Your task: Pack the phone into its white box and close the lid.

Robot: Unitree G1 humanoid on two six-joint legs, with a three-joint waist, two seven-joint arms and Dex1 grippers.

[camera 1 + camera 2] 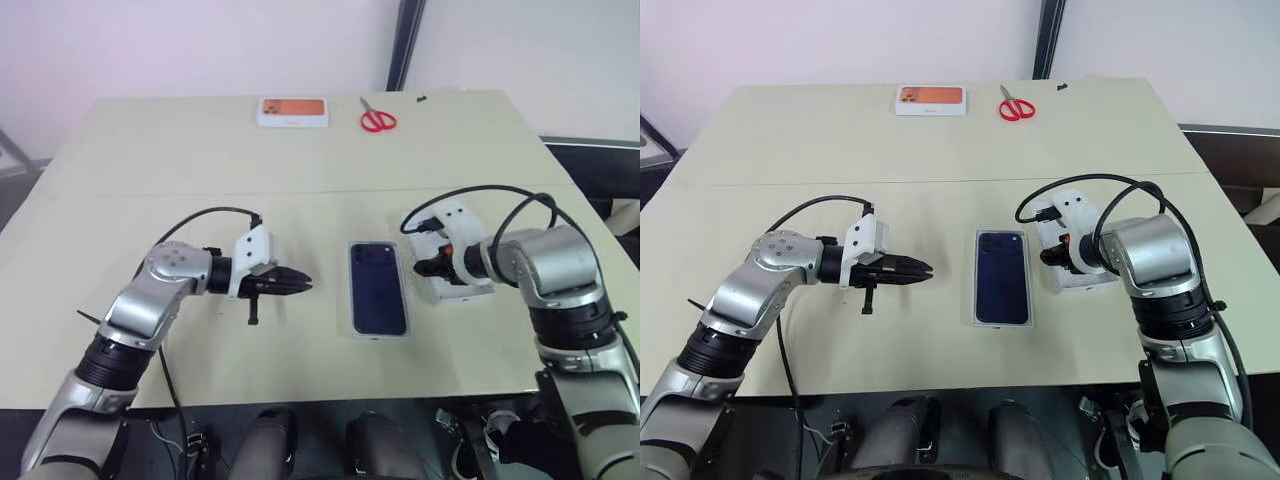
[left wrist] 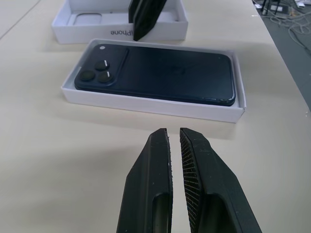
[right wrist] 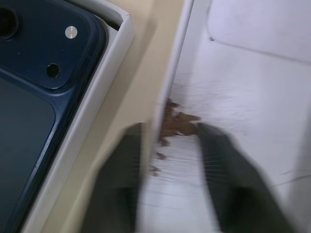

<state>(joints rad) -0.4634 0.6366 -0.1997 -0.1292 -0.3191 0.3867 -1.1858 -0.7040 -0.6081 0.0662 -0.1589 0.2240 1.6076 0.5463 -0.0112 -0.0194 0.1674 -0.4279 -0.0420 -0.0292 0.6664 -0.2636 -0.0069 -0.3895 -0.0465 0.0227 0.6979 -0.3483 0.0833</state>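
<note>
While the right gripper [image 3: 170, 160] straddles a wall of the deep white shell lid [image 2: 121, 22], fingers either side, the left gripper [image 2: 174, 145] hangs shut and empty. Beside the lid, the navy-blue phone [image 1: 378, 288] lies camera-up in the shallow white box [image 2: 146, 104] on the beige tabletop [image 1: 200, 170].

Left gripper [image 1: 300, 285] hovering over the table [image 1: 200, 180], well to the left of the phone [image 1: 378, 288], pointing level toward it, fingers [image 2: 160, 165] nearly together and holding nothing. Right gripper [image 1: 428, 268] angled down just right of the phone, fingers [image 3: 121, 160] astride the near wall of the lid [image 2: 116, 29].
</note>
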